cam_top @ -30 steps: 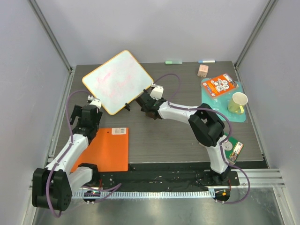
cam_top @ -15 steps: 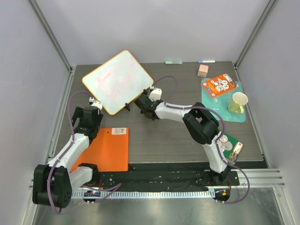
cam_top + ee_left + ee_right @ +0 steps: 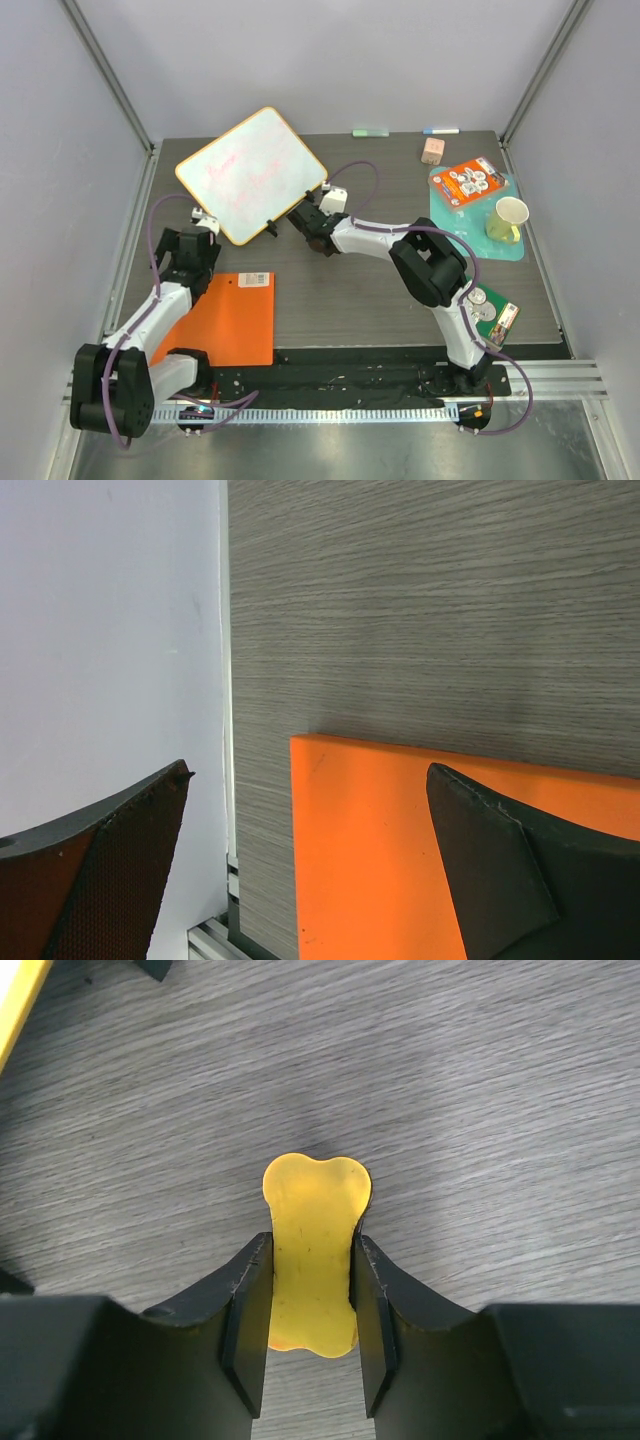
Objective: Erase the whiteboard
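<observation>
The whiteboard, white with a yellow-orange rim and faint pink marks, lies at the back left of the table. Its rim shows at the top-left corner of the right wrist view. My right gripper sits just off the board's near right edge. It is shut on a yellow bone-shaped eraser, held between the fingers just above the bare wood. My left gripper is open and empty, over the far left corner of the orange sheet.
The orange sheet lies at the near left. A teal mat at the right holds an orange pack and a mug. A pink block and markers lie at the back. A green packet lies near the right arm's base.
My right gripper has moved down a little and closed on the eraser. The left arm has shifted slightly.
</observation>
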`<state>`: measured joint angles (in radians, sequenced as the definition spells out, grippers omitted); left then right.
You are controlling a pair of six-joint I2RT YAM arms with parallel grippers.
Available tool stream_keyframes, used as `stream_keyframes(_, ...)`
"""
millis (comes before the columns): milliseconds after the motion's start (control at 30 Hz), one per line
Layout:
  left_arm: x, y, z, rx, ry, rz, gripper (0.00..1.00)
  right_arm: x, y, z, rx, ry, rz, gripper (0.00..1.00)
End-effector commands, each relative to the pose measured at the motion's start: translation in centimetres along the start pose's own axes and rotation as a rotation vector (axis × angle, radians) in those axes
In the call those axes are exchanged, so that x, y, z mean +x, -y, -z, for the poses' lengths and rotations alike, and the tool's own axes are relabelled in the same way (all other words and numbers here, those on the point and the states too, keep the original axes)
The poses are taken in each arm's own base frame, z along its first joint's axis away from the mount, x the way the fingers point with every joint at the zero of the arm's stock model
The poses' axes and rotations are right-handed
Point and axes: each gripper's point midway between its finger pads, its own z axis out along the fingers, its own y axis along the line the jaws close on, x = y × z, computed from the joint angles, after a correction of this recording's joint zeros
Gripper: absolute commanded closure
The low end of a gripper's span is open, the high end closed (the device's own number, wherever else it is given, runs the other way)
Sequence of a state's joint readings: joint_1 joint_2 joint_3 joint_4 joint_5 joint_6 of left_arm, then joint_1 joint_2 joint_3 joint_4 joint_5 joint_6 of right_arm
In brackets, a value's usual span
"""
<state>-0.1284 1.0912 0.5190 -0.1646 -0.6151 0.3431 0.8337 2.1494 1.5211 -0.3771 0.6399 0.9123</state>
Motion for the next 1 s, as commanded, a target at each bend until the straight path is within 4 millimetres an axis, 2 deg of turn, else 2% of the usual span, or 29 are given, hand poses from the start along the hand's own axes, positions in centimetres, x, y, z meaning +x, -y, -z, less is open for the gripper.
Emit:
stream_keyframes(0, -1.3, -0.1, -0.3, -0.002, 0.042, 0.047, 0.0, -1.8, 1.1, 0.4, 0.044, 0.064, -0.01, 0.69)
stream_keyframes(133, -1.9, 0.1, -0.6, 0.024, 0.039, 0.063, 0.0, -2.4, 1.3, 0.8, 0.044, 0.076, -0.008, 0.89)
stream_keyframes(300, -2.8, 0.0, -1.2, 0.13, 0.013, 0.154, 0.0, -3.3, 0.7, 1.5, 0.004, 0.086, 0.047, 0.96)
stream_keyframes(333, -2.4, -1.0, -1.6, 0.131, -0.008, 0.199, 0.0, -3.5, 0.5, 1.7, -0.008, 0.09, 0.06, 0.97)
stream_keyframes(367, -4.0, -1.0, -1.6, 0.199, 0.032, 0.239, 0.0, -4.5, -0.1, 2.3, -0.035, 0.11, 0.057, 0.99)
stream_keyframes(433, -3.5, -2.1, -2.0, 0.244, 0.004, 0.344, 0.0, -5.6, -0.5, 3.0, -0.057, 0.135, 0.106, 0.99)
stream_keyframes(467, -4.7, -3.1, -1.9, 0.27, 0.03, 0.39, 0.0, -6.8, -1.1, 3.6, -0.086, 0.162, 0.107, 0.99)
stream_keyframes(500, -5.6, -2.0, -1.4, 0.394, 0.058, 0.431, 0.0, -7.3, -1.3, 4.0, -0.1, 0.174, 0.122, 0.99)
stream_keyframes(533, -5.3, -2.9, -1.8, 0.419, 0.048, 0.495, 0.0, -7.9, -1.5, 4.2, -0.116, 0.186, 0.153, 0.99)
stream_keyframes(567, -6.6, -3.7, -1.7, 0.459, 0.075, 0.55, 0.0, -8.8, -2.4, 4.6, -0.156, 0.213, 0.154, 0.99)
stream_keyframes(600, -7.8, -3.0, -1.1, 0.569, 0.116, 0.584, 0.0, -9.5, -2.7, 5.1, -0.178, 0.228, 0.158, 0.99)
stream_keyframes(633, -8.1, -3.7, -1.4, 0.59, 0.126, 0.621, 0.0, -10.4, -3.2, 5.2, -0.206, 0.253, 0.169, 0.99)
stream_keyframes(733, -10.6, -3.5, -1.8, 0.779, 0.166, 0.729, 0.0, -11.9, -4.8, 5.2, -0.296, 0.289, 0.178, 0.99)
stream_keyframes(767, -11.6, -3.6, -2.7, 0.835, 0.143, 0.81, 0.0, -12.4, -5.2, 5.1, -0.319, 0.3, 0.174, 0.99)
stream_keyframes(833, -13.4, -4.0, -3.0, 0.991, 0.194, 0.905, 0.0, -13.0, -6.0, 4.6, -0.36, 0.319, 0.175, 0.99)
stream_keyframes(867, -13.9, -3.8, -4.3, 1.054, 0.158, 1.001, 0.0, -13.1, -6.1, 4.3, -0.365, 0.323, 0.176, 0.99)
stream_keyframes(933, -14.9, -4.4, -5.0, 1.132, 0.206, 1.039, 0.0, -13.0, -6.6, 3.5, -0.385, 0.323, 0.176, 0.99)
stream_keyframes(967, -15.4, -4.6, -6.1, 1.125, 0.24, 1.034, 0.0, -13.1, -6.5, 3.1, -0.381, 0.322, 0.175, 0.99)
